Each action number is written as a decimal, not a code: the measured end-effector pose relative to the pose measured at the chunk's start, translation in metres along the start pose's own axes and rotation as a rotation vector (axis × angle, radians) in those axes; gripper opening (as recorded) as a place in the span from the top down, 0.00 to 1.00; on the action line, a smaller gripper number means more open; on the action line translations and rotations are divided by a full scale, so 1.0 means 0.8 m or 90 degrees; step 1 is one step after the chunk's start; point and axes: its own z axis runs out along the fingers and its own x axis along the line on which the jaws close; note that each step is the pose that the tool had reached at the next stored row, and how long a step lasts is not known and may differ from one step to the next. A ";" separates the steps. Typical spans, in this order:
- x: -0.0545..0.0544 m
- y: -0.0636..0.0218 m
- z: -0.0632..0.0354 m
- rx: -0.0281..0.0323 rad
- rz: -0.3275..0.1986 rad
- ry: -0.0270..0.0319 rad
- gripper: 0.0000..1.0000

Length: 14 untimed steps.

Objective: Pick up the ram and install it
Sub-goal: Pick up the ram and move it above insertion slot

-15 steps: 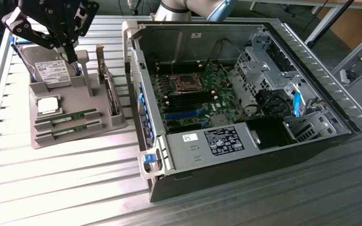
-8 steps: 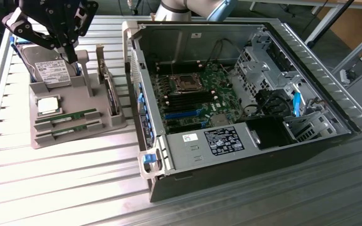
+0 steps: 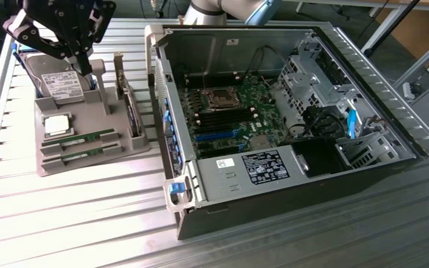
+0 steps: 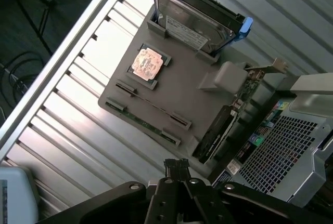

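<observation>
The ram (image 3: pixel 79 137) sits on edge in a slot of the grey holder (image 3: pixel 54 167) on the desk (image 3: pixel 87 223), with a second green stick (image 3: pixel 80 152) just beside it and the silver CPU (image 3: pixel 56 124) close on the other side. The gripper (image 3: pixel 86 69) hangs well above the holder's far end, over the hard drive (image 3: pixel 60 85), apart from the ram and carrying nothing. The open computer case (image 3: pixel 199 195) stands just beside the holder, on the exterior view's right, its motherboard (image 3: pixel 229 114) exposed.

In the wrist view the gripper (image 4: pixel 177 166) shows its fingers pressed together and empty. The ram (image 4: pixel 153 104) reads as a thin line across the holder (image 4: pixel 182 86), the CPU (image 4: pixel 148 64) next to it.

The risks, as I judge them, come from thinness and crowding. Closed fingers coming down would strike the stick's top edge rather than straddle it. A slightly off approach could catch the neighbouring stick or the slot's end posts. A narrow, off-centre hold could let the board tilt — then it would jam or miss in the motherboard's slot, or knock the case wall.
</observation>
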 end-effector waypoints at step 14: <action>0.000 0.000 0.000 0.0039 -0.038 0.0027 0.91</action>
